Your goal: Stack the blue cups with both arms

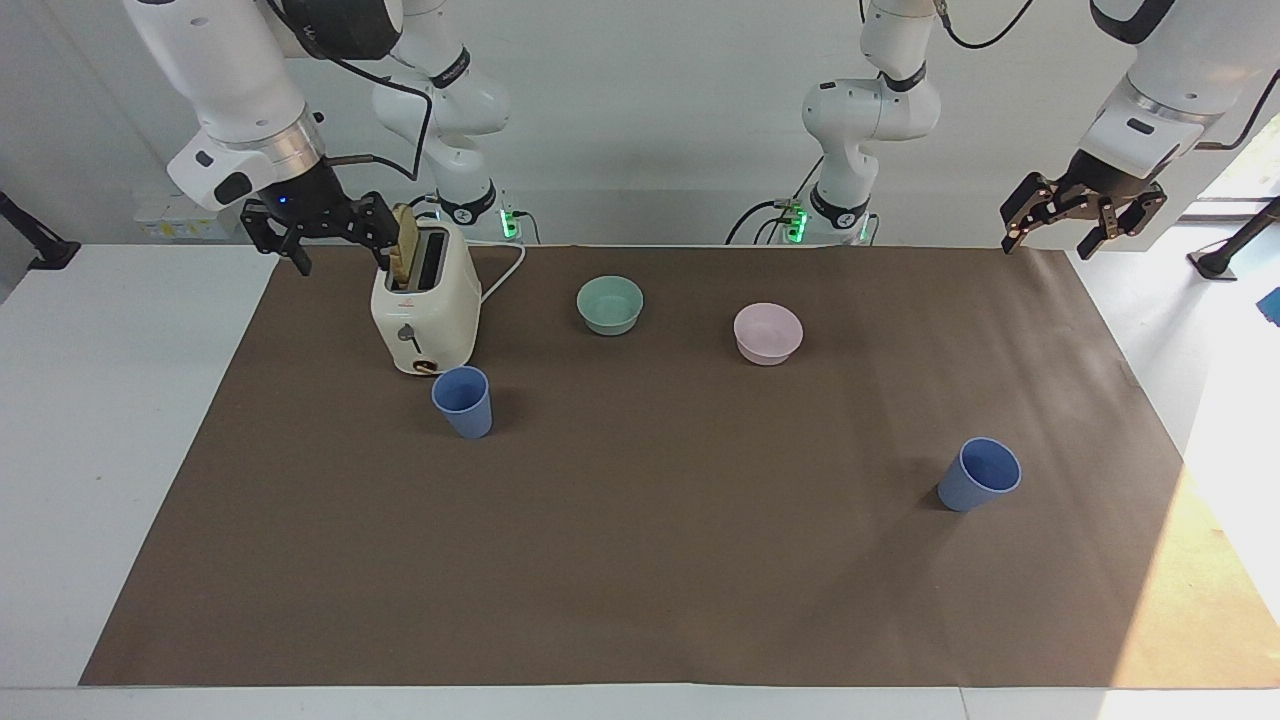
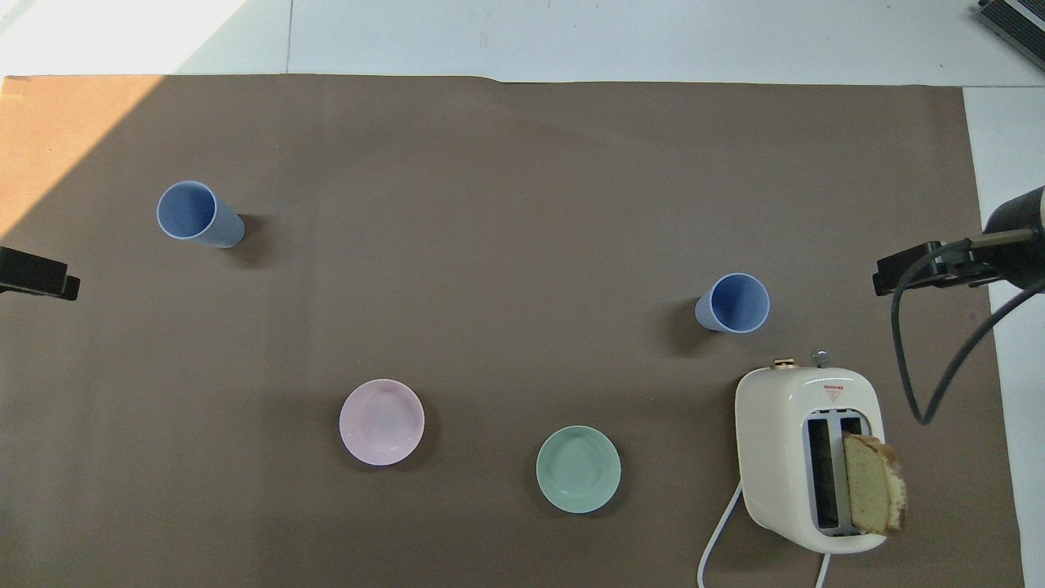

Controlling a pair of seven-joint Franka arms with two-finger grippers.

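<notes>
- Brown paper mat [image 1: 640, 560] is covering most of the white table [image 1: 110, 420]; everything is sitting on the mat.
- Glossy white left arm [image 1: 1160, 80] is hanging raised over the mat's corner at its own end of the table; black two-finger left gripper [image 1: 1078, 215] is standing with jaws spread wide, holding nothing.
- Glossy white right arm [image 1: 230, 90] is hanging raised just beside the toaster, at the mat's corner at its own end; black two-finger right gripper [image 1: 318, 228] is also standing wide apart, empty.
- Cream two-slot toaster [image 1: 424, 300] is sitting near the robots toward the right arm's end, with a slice of tan bread [image 1: 404, 255] sticking up from one slot and a white cord [image 1: 505, 270] trailing off it.
- Shallow mint-green bowl [image 1: 610, 304] and shallow pale pink bowl [image 1: 767, 332] are sitting upright, apart, near the robots around the table's middle.
- First small matte blue tapered cup [image 1: 462, 401] is standing upright just beside the toaster, farther from the robots than it.
- Second matching blue cup [image 1: 978, 474] is standing upright toward the left arm's end, well apart from the first, farther from the robots than the bowls.
- Neither gripper is touching a cup.
</notes>
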